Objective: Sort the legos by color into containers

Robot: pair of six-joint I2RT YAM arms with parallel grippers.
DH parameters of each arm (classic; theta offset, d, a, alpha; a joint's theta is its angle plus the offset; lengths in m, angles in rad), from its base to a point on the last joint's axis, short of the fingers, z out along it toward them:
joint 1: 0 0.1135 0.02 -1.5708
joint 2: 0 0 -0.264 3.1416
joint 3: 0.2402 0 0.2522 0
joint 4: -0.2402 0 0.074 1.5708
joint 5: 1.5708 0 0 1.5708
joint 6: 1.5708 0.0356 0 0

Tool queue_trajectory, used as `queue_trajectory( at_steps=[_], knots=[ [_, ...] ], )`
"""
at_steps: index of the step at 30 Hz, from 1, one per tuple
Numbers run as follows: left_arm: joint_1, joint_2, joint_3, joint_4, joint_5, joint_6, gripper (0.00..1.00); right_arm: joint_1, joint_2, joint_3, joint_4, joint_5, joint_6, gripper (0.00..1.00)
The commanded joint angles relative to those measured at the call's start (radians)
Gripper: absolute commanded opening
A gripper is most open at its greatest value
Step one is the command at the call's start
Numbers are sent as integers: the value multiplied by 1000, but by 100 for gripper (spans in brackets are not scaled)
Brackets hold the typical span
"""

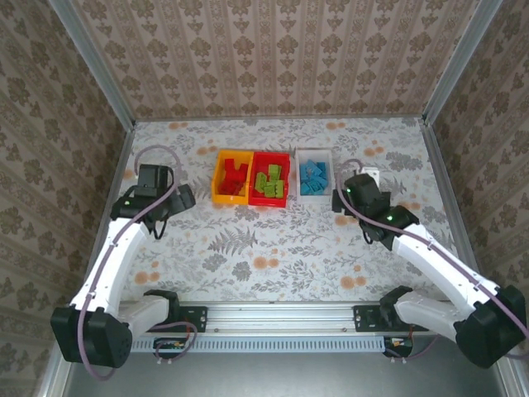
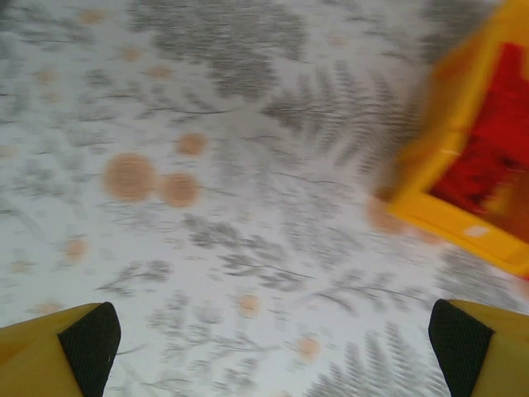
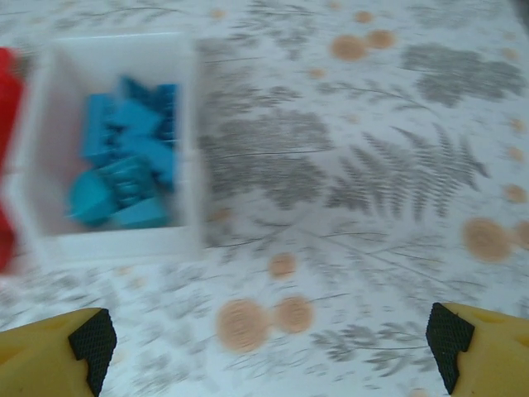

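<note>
Three bins stand close together in a row at upper centre of the top view, so that either arm can reach them; the orange-yellow bin [image 1: 217,179] on the left holds the red bricks [image 1: 235,175], the red bin [image 1: 270,155] in the middle holds the green bricks [image 1: 270,184], and the white bin [image 1: 315,150] on the right holds the blue bricks [image 1: 314,178]; each colour has a bin of its own, and every brick I can make out lies inside one, so the sort looks finished or very nearly so. The left gripper [image 2: 273,343] hangs over the bare floral table [image 1: 273,240] just left of the orange-yellow bin, whose corner sits at the right edge of its blurred wrist view; its fingers stand wide apart with nothing between them. The right gripper [image 3: 273,343] hangs just right of the white bin, which lies at the upper left of its wrist view; its fingers are likewise spread and empty, a fitting posture when, as I judge, nothing is left to carry.
</note>
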Motion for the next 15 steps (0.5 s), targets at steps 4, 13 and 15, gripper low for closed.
queue_trajectory(
  at_steps=[4,13,15],
  knots=[
    [6,-41,-170,190,-425,126,100,-225,18,-142,314,52,-80,100],
    [82,9,-440,779,-212,414,100,-264,370,-261,985,-60,-309,100],
    [105,60,-478,908,-168,431,100,-275,430,-177,882,-97,-317,100]
  ],
)
